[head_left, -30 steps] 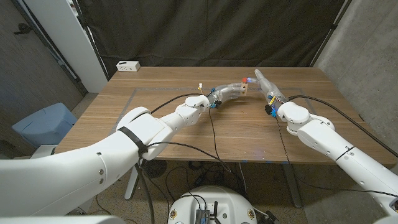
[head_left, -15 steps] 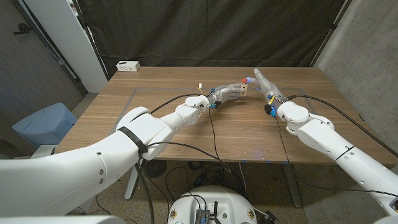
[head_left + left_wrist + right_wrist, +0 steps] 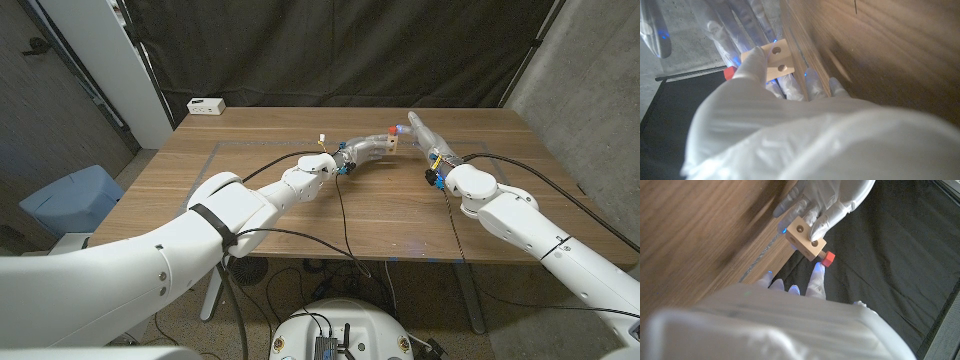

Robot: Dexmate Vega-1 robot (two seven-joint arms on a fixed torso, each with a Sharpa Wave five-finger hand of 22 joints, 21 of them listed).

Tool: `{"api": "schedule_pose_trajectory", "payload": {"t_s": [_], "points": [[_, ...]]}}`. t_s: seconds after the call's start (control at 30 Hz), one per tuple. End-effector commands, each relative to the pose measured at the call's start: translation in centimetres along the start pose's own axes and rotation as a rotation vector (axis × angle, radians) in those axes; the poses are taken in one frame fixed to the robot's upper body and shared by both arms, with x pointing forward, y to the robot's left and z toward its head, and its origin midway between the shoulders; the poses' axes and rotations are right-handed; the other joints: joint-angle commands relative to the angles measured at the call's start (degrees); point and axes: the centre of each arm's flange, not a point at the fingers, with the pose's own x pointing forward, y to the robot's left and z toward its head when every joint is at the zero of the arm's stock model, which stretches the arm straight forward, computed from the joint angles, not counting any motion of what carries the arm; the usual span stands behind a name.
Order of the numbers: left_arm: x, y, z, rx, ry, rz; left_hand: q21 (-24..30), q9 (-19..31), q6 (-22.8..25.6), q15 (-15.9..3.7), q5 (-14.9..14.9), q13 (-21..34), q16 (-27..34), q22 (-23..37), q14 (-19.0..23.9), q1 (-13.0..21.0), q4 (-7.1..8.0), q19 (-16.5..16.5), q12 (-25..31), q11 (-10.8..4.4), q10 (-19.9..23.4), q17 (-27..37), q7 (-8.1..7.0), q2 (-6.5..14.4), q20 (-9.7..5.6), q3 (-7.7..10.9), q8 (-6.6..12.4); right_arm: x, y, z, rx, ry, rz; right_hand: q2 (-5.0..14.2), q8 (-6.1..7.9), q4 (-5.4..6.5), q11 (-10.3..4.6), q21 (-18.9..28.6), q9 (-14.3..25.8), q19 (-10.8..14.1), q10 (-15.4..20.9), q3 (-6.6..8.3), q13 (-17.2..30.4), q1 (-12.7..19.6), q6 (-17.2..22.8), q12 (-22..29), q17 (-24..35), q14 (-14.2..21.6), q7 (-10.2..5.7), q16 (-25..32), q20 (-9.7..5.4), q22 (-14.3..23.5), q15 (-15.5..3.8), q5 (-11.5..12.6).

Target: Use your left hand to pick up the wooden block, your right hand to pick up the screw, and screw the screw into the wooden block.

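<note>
L hand [image 3: 827, 202] gripped wooden block [image 3: 806, 237], held above far part of surface [image 3: 250, 210]. Red screw [image 3: 827, 259] sat at block's side, R hand [image 3: 807, 287] fingertips on it; firm grip — couldn't tell. No shift vs 1 s ago: screwing prob. slow, mid-way

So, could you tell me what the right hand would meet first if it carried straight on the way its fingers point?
Most likely the red screw, already at the wooden block held by the left hand; the right hand sits just short of it, though depth is unclear.
</note>
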Motion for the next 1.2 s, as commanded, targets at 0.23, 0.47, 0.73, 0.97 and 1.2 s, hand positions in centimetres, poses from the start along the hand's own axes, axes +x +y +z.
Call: {"api": "schedule_pose_trajectory", "payload": {"t_s": [0.23,0.47,0.73,0.97,1.2], "points": [[-0.1,-0.3,0.0,0.000,-0.018,-0.016,0.4,0.2,2.5,-3.46,0.3,0.3,0.2,0.3,0.7,0.0,0.31,0.1,0.4,0.18,0.5,0.2,2.11,0.6,0.01,0.10,0.67,-1.0,-0.1,0.0,-0.002,0.005,-0.012,2.07,0.32,0.38,0.07,0.2,0.1,-0.1,-4.3,0.19,0.0,-0.7,0.6,0.4,0.1,-8.9,-0.04,0.3,0.13,0.0,0.23,0.3],[-0.2,-0.3,0.0,0.001,-0.023,-0.022,0.4,0.2,2.5,-3.44,0.3,0.3,0.2,0.3,0.7,0.0,0.33,0.1,0.4,0.20,0.5,0.2,2.12,0.7,0.06,0.10,0.64,-1.4,-0.1,0.1,-0.008,0.004,-0.021,2.10,0.37,0.35,-0.02,0.2,0.1,0.0,-4.1,0.26,0.0,-0.7,0.8,0.4,0.1,-8.8,-0.05,0.4,0.14,0.0,0.26,0.4],[-0.3,-0.5,-0.2,-0.002,-0.028,-0.030,0.4,0.2,2.4,-3.45,0.4,0.3,0.2,0.3,0.7,-0.1,0.36,0.1,0.4,0.20,0.5,0.2,2.10,0.7,0.06,0.12,0.63,-1.9,0.0,0.1,-0.013,0.002,-0.021,2.12,0.43,0.32,-0.01,0.3,0.2,0.1,-4.0,0.33,0.0,-0.8,1.0,0.4,0.1,-8.7,-0.08,0.4,0.16,0.0,0.17,0.4],[-0.4,-0.5,-0.4,-0.003,-0.033,-0.036,0.4,0.2,2.5,-3.47,0.3,0.3,0.2,0.3,0.7,-0.1,0.37,0.1,0.4,0.21,0.5,0.2,2.06,0.6,0.04,0.09,0.66,-2.3,0.1,0.2,-0.023,-0.001,-0.024,2.13,0.47,0.30,-0.07,0.3,0.2,0.2,-3.9,0.39,0.0,-0.8,1.2,0.5,0.1,-8.7,-0.10,0.4,0.17,0.0,0.20,0.4],[-0.5,-0.6,-0.5,-0.007,-0.036,-0.042,0.4,0.2,2.4,-3.42,0.4,0.3,0.2,0.3,0.7,-0.1,0.34,0.2,0.4,0.20,0.5,0.2,2.08,0.7,0.11,0.11,0.63,-2.9,0.2,0.3,-0.031,-0.001,-0.027,2.15,0.49,0.27,-0.12,0.3,0.2,0.3,-3.8,0.45,0.0,-0.8,1.3,0.5,0.0,-8.6,-0.09,0.4,0.16,0.0,0.15,0.5]]}}
